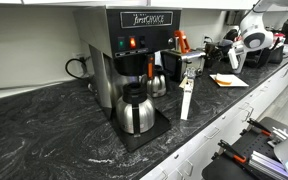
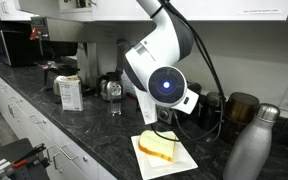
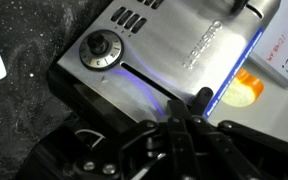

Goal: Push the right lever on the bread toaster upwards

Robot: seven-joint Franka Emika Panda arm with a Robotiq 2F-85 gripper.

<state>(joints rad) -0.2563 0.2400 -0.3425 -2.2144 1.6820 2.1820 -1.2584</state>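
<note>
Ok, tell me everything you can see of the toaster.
In the wrist view the toaster fills the frame, set at a slant on the dark marbled counter. Its face looks like brushed steel, with a round dial, a row of short vents, faint lettering and a long narrow slot lit bluish. A small dark lever sits by that slot, right at the tool; contact is unclear.

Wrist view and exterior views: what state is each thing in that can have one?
gripper: looks shut, tips at the toaster's lever slot.
bread toaster: chrome face towards the wrist camera.
lever: beside the gripper tips; up or down cannot be told.
coffee brewer: front lights lit.
carafe: upright, seated in the coffee brewer.
bread slice: lying on a white plate.
steel bottle: upright, capped.
</note>
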